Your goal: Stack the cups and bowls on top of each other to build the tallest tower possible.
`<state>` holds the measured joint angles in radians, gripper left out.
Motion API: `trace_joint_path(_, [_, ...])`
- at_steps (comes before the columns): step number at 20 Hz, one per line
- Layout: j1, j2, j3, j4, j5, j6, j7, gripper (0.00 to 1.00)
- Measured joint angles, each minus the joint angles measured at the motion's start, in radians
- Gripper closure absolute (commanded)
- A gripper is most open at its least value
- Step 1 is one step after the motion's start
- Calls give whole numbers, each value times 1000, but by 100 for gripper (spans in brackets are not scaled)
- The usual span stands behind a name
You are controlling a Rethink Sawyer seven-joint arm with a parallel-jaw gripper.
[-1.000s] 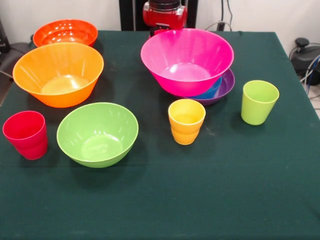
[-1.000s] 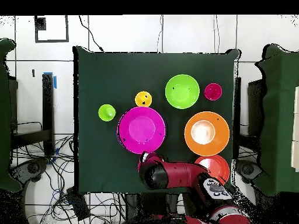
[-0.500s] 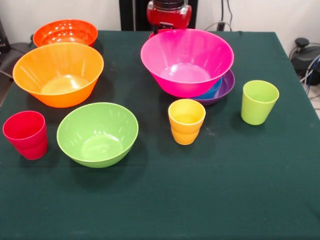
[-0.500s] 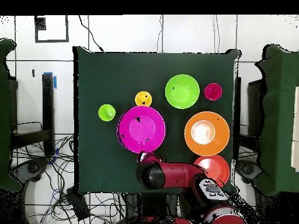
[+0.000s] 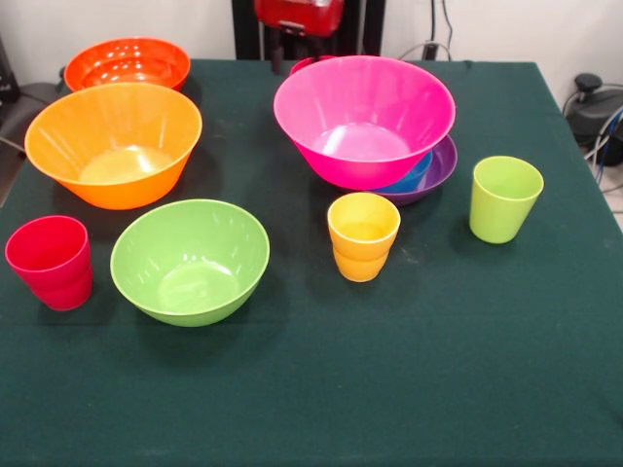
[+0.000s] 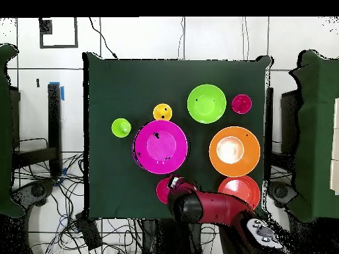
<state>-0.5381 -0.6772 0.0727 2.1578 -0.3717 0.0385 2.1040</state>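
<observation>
The pink bowl (image 5: 364, 117) sits on top of the tower (image 5: 389, 146) and hides most of it. Only a small edge of the blue bowl (image 5: 413, 176) and the purple bowl (image 5: 440, 167) peeks out from under it. From above, the purple bowl shows only as a thin rim (image 6: 134, 153) and the blue bowl cannot be seen.

A small red bowl (image 5: 304, 63) is mostly hidden behind the pink bowl. From above, the arm (image 6: 212, 210) covers part of it (image 6: 164, 190).

The top edge of the front view cuts off the arm (image 5: 297, 14). The gripper's grip is wide open.
</observation>
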Motion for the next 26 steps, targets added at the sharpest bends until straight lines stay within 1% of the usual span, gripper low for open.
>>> trace_joint_path(2, [-24,-5,0,1,-5,0,0,0])
trace_joint_path(3, [-49,-10,1,2,-10,0,0,0])
trace_joint_path(6, [-99,-22,3,2,-22,0,0,0])
trace_joint_path(13, [-168,-18,22,-1,-52,4,0,0])
trace_joint_path(18, [-184,-8,43,-20,-56,38,0,0])
trace_joint_path(22, [-184,-7,70,-52,-56,93,0,0])
trace_joint_path(23, [-184,-7,82,-71,-56,124,0,0])
trace_joint_path(26, [-186,-6,103,-99,-57,171,0,0])
